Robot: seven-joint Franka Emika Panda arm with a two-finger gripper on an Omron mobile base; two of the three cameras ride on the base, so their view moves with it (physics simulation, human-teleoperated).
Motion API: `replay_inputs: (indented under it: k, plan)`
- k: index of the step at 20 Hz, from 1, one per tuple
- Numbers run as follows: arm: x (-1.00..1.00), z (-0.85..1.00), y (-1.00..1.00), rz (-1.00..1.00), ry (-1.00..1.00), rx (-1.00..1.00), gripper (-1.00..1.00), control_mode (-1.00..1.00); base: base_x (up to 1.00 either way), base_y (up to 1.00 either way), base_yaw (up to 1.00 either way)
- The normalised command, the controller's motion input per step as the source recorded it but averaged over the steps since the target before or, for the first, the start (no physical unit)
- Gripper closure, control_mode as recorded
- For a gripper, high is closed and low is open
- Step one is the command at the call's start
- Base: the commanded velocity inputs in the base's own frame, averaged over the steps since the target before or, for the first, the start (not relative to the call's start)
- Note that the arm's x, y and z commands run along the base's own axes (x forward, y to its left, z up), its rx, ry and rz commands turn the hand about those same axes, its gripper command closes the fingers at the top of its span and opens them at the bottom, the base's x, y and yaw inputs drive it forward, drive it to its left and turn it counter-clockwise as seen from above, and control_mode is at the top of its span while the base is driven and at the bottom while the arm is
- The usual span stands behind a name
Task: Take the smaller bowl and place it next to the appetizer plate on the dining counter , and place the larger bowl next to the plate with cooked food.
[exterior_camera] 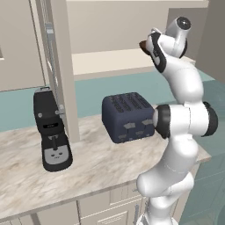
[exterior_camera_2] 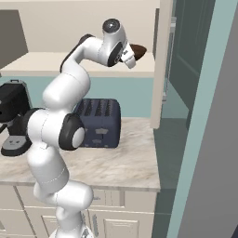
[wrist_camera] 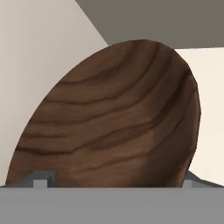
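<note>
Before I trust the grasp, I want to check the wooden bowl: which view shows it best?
The hand view: the wooden bowl is close up, grain clear. The right base view shows a dark sliver beyond the wrist; the left base view only a brown edge behind the arm.

The smaller bowl (wrist_camera: 118, 118) is dark brown wood with bold grain, seemingly matt. The desk (exterior_camera: 101, 167) looks like smooth beige marble; the toaster (exterior_camera: 128, 116) appears matt navy.

place: home kitchen | evidence: marble-look bench (exterior_camera: 101, 162); toaster (exterior_camera: 127, 116); coffee machine (exterior_camera: 52, 129); cream cabinet drawers (exterior_camera_2: 125, 218); teal backsplash wall (exterior_camera: 88, 94)
</note>
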Motion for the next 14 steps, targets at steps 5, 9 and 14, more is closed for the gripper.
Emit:
replay_inputs:
  k: [5, 9, 14]
  plan:
    - [0.22, -0.3, 0.0, 0.0, 0.05, 0.0, -1.0, -1.0, 0.0, 0.0, 0.0]
    - [0.24, -0.08, 0.0, -0.01, 0.04, 0.0, -1.0, -1.0, 0.0, 0.0, 0.0]
    - [0.15, 0.0, 0.0, -0.02, 0.02, 0.0, 1.0, -1.0, 0.0, 0.0, 0.0]
